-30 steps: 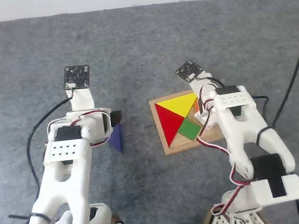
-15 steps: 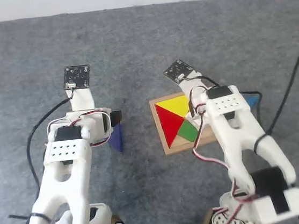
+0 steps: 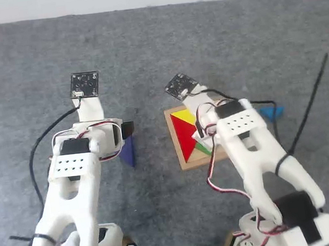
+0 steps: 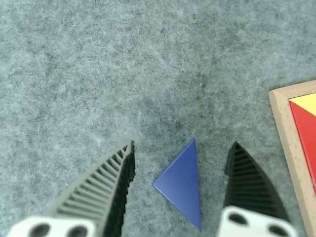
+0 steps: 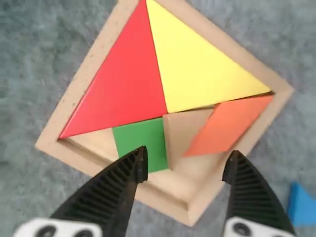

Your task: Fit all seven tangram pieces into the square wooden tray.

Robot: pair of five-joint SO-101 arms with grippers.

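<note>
left gripper (image 4: 182,148): spread wide, holding nothing; hangs low over the grey carpeted tabletop (image 4: 98,59), one finger either side of the piece, probably lined up for a pinch.
dark blue triangle: flat dark blue triangular tangram piece (image 4: 181,185), lying on the carpet between the left jaws, touching neither. Apart from the tray, off its left side in the high view.
right gripper (image 5: 186,153): also open and empty; sits over the tray's lower corner, tips above the green piece and the bare floor. Looks like checking or nudging the fit rather than carrying.
tray: square wooden tray (image 5: 81,84), pale wood with a raised rim, flat on the carpet in front of the right arm.
seated pieces: large red triangle (image 5: 123,89) and large yellow triangle (image 5: 197,64) share a long edge and fill about half the tray. Small green square (image 5: 140,140) sits under the red. Orange parallelogram (image 5: 227,126) lies under the yellow along the rim.
gap: tan patch between green and orange, a wood-coloured piece. Bare strips beside the green too.
light blue piece (image 5: 301,202): on the carpet just outside the tray, shape cut off.
progress: five in, two left by my count.
</note>
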